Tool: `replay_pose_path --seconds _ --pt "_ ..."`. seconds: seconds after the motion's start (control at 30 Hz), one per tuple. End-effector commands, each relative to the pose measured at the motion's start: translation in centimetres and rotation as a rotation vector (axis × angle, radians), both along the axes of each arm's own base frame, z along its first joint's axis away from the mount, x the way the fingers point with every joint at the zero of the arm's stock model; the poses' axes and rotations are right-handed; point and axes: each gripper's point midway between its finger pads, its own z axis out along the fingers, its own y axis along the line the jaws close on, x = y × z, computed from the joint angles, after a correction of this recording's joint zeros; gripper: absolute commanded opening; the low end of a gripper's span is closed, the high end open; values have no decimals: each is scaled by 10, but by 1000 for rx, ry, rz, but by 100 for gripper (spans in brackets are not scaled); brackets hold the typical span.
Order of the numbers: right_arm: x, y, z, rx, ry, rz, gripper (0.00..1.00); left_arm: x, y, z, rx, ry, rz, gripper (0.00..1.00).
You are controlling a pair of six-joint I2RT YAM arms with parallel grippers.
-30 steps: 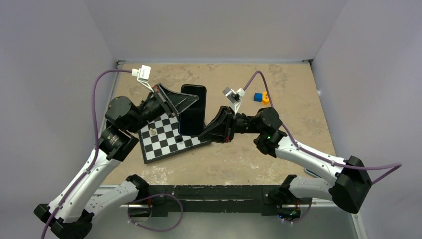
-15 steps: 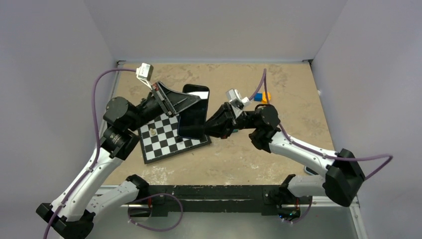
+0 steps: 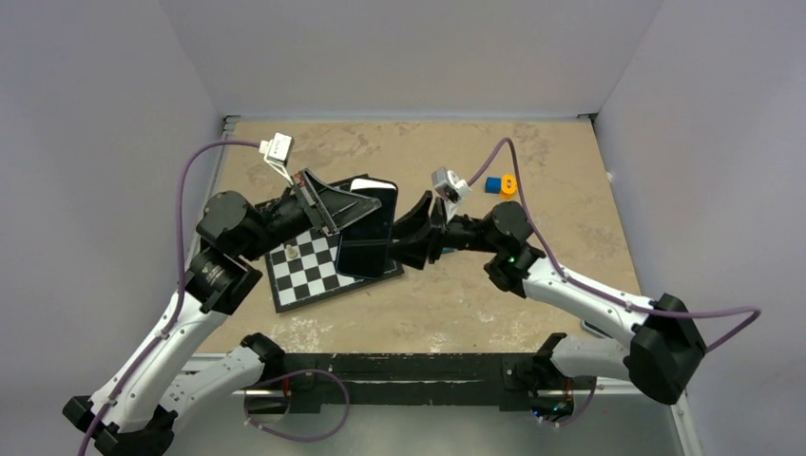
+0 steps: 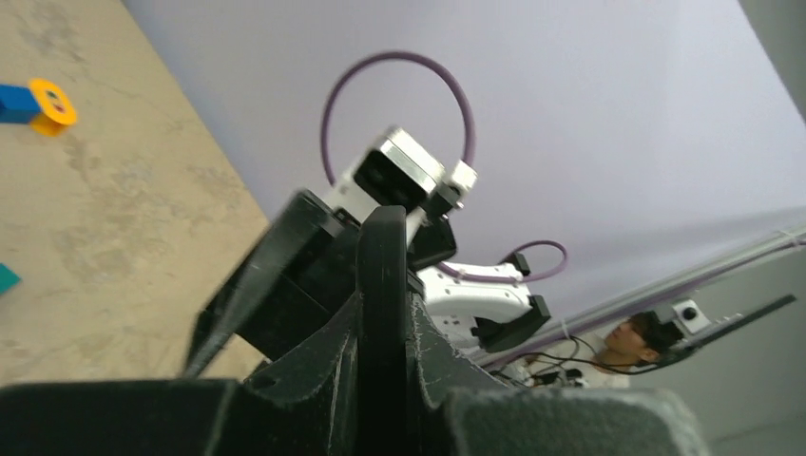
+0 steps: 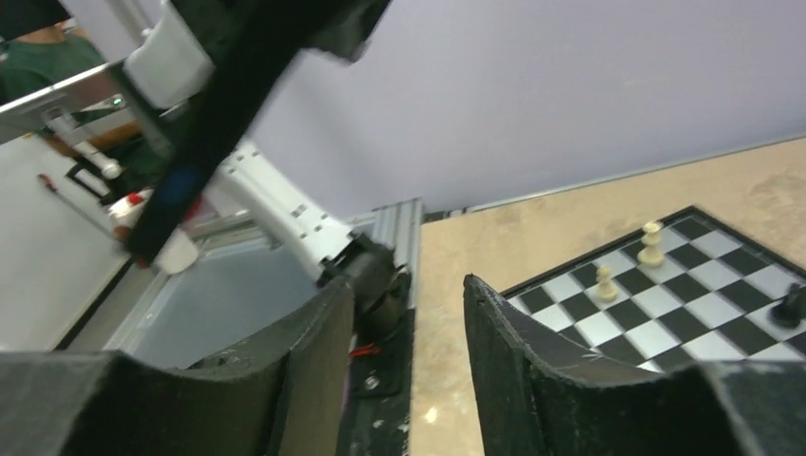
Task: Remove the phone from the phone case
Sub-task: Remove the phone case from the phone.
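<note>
Phone [image 3: 367,233]: held in the air over the right part of the chessboard [image 3: 309,271], black screen side toward the top camera, tilted; a pale strip shows along its far end
Phone case [image 3: 341,255]: from above only a thin dark rim around the phone; I cannot tell where case ends and phone begins, so the phone seems not yet out
Left gripper [image 3: 361,201]: pads pressed on the far part of the cased phone; in the left wrist view a thin dark edge stands btw them, pinched
Right gripper [image 3: 407,236]: fingers [image 5: 318,370] spread, nothing btw them, only the table [image 5: 439,361] shows in the gap; it sits just beside the right long edge of the phone, contact unclear
Change: 1 s ago the phone was more upright and farther back, w/ the right gripper at its lower right corner; now the left gripper has it lower and nearer, the right gripper has turned its wrist, and the pale strip is new
Meaning for task: prob. the arms re-pose the phone so the right gripper can catch the phone case edge; the strip may be the phone's rim lifting out, but this is a guess
Risk: w/ only one pinch, a peel may let the phone slip onto the chessboard
</note>
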Motion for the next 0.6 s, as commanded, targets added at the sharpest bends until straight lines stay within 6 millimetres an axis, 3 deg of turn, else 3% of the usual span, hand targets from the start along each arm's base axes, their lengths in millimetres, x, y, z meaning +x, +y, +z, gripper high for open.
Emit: replay_pose_path --seconds 0.0,0.17,0.33,0.57 --pt "-41 -14 7 21 98 66 54 9 25 25 41 -176 177 0" --pt "-78 -19 34 96 102 214 59 19 18 24 39 -176 175 0" --pt "-79 -13 46 106 119 245 58 21 12 23 0 -157 148 0" --pt "-79 -7 44 124 122 276 37 20 9 20 -20 -134 127 0"
